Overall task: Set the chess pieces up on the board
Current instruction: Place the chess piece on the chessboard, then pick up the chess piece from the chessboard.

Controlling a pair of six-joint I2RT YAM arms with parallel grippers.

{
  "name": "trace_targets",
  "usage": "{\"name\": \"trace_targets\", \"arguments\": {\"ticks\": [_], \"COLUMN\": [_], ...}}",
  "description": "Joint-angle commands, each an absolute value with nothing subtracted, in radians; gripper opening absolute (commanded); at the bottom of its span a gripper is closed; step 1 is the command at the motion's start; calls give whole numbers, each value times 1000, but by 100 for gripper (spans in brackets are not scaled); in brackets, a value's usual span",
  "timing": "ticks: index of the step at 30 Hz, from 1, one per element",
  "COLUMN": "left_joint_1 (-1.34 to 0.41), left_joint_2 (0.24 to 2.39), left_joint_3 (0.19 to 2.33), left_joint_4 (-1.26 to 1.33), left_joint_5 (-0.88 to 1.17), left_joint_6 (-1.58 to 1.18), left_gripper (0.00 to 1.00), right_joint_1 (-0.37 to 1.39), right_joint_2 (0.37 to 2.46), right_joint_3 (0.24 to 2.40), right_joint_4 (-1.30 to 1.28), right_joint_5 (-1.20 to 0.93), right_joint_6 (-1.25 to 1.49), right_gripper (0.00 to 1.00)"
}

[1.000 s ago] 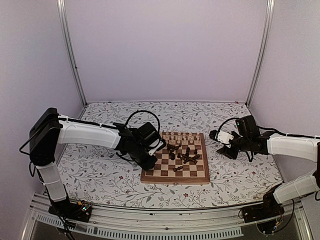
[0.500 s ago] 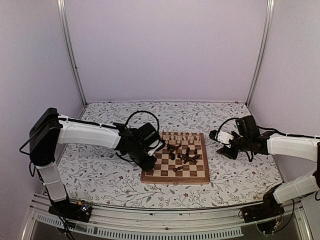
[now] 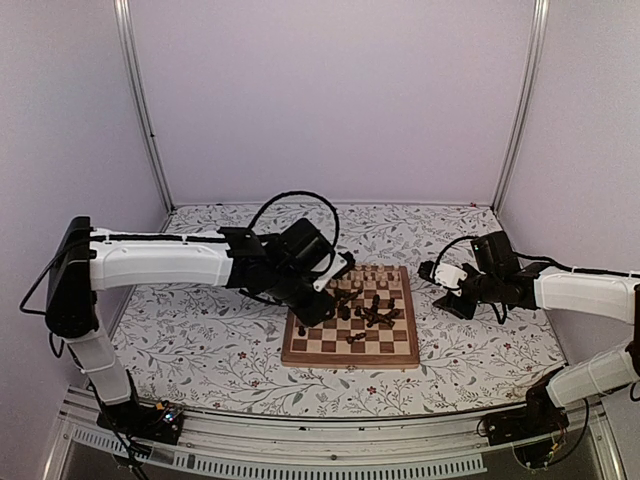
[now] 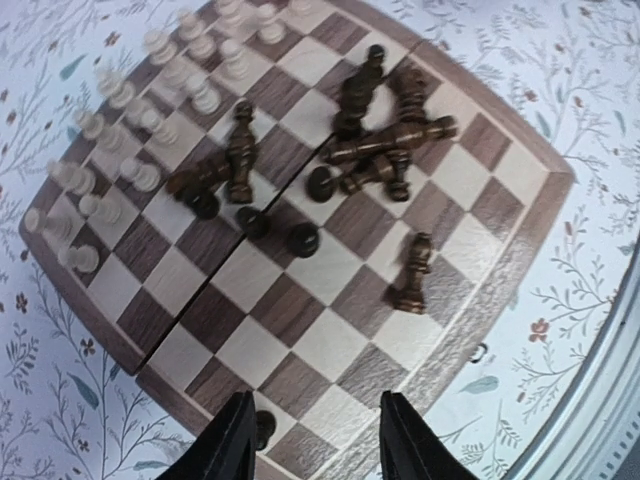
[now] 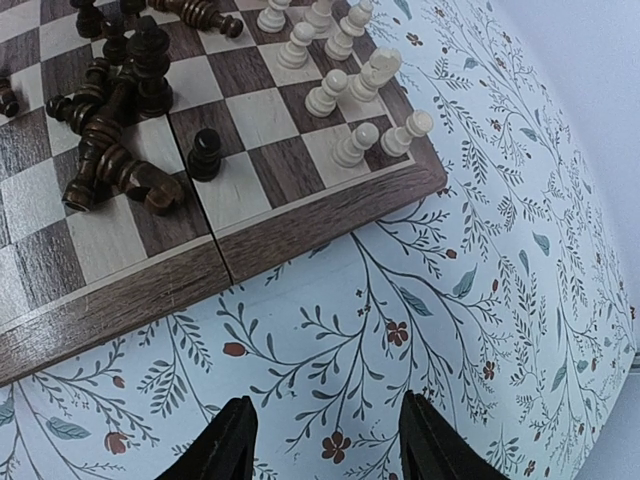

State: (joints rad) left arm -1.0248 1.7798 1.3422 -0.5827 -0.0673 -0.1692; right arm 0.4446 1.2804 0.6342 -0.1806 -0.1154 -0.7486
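Board (image 3: 350, 358) sits mid-surface (image 3: 200, 350). Pale chess pieces (image 3: 365, 272) stand upright in two rows along its far edge. Dark pieces (image 3: 375, 314) are mostly toppled in a heap mid-board, w/ a few standing. Left tool (image 4: 318, 445) hovers over board's left part, fingers spread, nothing pinched. One dark pawn (image 4: 263, 428) shows on a square just beside one finger. Right tool (image 5: 325, 440) hangs above the floral surface, right of board & apart from it, fingers spread, empty.
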Motion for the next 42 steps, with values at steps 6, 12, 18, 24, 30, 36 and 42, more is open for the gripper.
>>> {"name": "trace_targets", "arguments": {"ticks": [6, 12, 18, 24, 30, 36, 42], "left_joint_1": [-1136, -1146, -1146, -1144, -1136, -1130, -1124], "left_joint_2": [1914, 1990, 2041, 2064, 2090, 2102, 2107], "left_joint_3": [1452, 1477, 1479, 1490, 1514, 1520, 1498], "left_joint_4": [-555, -560, -557, -539, -541, -569, -583], "left_joint_5": [12, -31, -38, -35, -27, -13, -9], "left_joint_6": [-48, -42, -42, -40, -31, -31, -25], "left_gripper": [44, 45, 44, 43, 37, 27, 19], "right_joint_1": [443, 442, 444, 443, 442, 444, 443], "right_joint_2": [1282, 1287, 1290, 1292, 1292, 1293, 1299], "right_joint_3": [634, 634, 634, 634, 634, 634, 637], "right_joint_4": [-197, -198, -199, -200, -201, -205, -204], "right_joint_5": [-136, -135, -133, -133, -135, -141, -145], "right_joint_6": [-744, -744, -745, -747, -747, -744, -747], "right_gripper": [51, 51, 51, 51, 51, 51, 51]}}
